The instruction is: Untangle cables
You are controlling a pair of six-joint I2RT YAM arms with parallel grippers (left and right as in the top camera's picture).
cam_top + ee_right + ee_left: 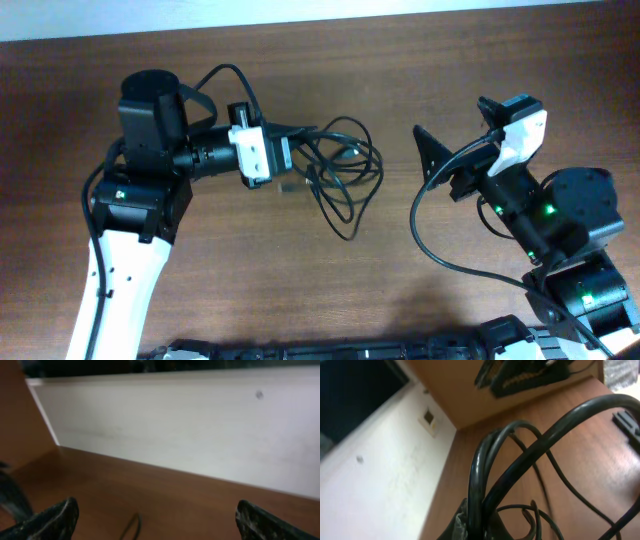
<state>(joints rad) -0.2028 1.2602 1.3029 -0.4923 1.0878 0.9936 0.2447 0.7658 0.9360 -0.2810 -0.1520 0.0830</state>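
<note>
My left fingers (pixel 288 150) are clamped tight on a bunch of the cables (pixel 345 165), whose loops hang in the air between the arms. My right fingers (pixel 432 150) stand wide and empty. Pulling several strands together could tighten the knot.

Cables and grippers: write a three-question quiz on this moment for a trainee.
1. Fill in: the right gripper stands ___, holding nothing.
2. The cables are clamped by: A the left gripper; B the right gripper; C nothing.
3. True or false: the cables hang in one straight line.
Key: 1 open; 2 A; 3 false, they hang in loose loops.
</note>
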